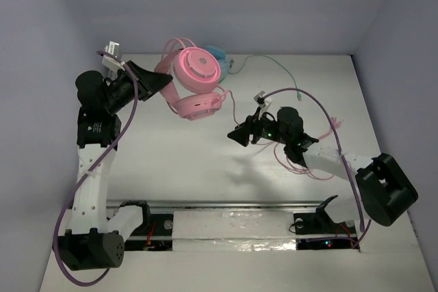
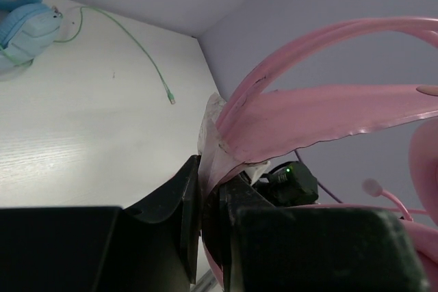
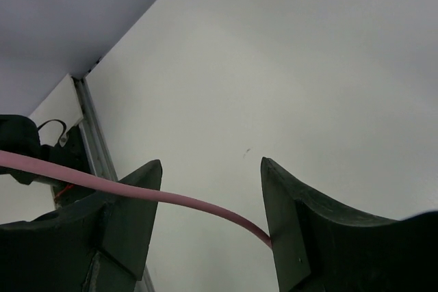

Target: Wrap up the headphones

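I am pinching the headphones [image 1: 197, 73] by the headband [image 2: 328, 114] in my tightly closed left gripper [image 2: 209, 189]. My right gripper [image 3: 209, 169] is standing wide, with the pink cable [image 3: 171, 197] crossing between its fingers.

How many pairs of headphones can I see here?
2. The pink headphones are back centre, headband pinched in the left arm's jaws; the light blue headphones lie just behind them near the back wall, mostly hidden.
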Action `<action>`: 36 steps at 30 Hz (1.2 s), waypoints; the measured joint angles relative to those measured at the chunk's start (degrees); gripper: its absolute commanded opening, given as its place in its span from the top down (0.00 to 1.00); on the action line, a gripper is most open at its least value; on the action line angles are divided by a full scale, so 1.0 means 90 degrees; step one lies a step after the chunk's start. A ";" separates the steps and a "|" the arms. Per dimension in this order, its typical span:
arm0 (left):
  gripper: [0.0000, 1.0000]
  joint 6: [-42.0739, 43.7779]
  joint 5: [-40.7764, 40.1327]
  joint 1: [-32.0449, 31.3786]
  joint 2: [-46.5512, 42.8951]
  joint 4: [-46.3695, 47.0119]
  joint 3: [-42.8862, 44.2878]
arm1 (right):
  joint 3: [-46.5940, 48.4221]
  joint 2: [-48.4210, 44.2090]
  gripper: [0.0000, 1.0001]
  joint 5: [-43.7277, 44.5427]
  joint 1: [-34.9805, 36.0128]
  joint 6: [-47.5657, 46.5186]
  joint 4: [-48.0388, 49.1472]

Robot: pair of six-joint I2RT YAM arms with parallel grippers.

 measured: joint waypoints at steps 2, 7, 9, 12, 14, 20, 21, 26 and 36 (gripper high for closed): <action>1.00 -0.0039 0.0019 0.0000 0.0000 0.0015 0.0141 | -0.0002 0.0102 0.34 -0.0119 -0.0177 0.0017 0.0112; 1.00 -0.0306 0.0058 0.0000 0.0000 0.0308 0.0401 | -0.0080 0.0330 0.40 -0.0257 -0.0430 0.0151 0.0486; 1.00 -0.0430 0.0070 0.0000 -0.0002 0.0486 0.0418 | -0.0146 0.0391 0.45 -0.0289 -0.0435 0.0272 0.0563; 1.00 -0.0520 0.0075 0.0000 -0.0002 0.0595 0.0418 | -0.0231 0.0478 0.58 -0.0374 -0.0435 0.0491 0.0680; 1.00 -0.0527 0.0041 0.0000 -0.0007 0.0644 0.0413 | -0.0294 0.0508 0.70 -0.0384 -0.0430 0.0680 0.0731; 1.00 -0.0432 -0.0257 0.0000 -0.0046 0.0760 0.0170 | -0.0340 0.0340 0.92 0.0345 0.0041 0.1064 0.0109; 1.00 -0.0406 -0.0342 0.0000 -0.0036 0.0753 0.0070 | -0.0340 0.0262 0.92 0.0408 0.0187 0.1061 0.0046; 1.00 -0.0267 -0.0993 0.0000 0.0073 0.0782 -0.0590 | -0.0294 -0.0102 1.00 0.1547 0.1090 0.1348 -0.0899; 1.00 -0.0862 -0.2057 0.0267 0.0872 0.1520 -0.3405 | 0.0532 -0.0228 1.00 0.3752 0.2739 0.1479 -0.3388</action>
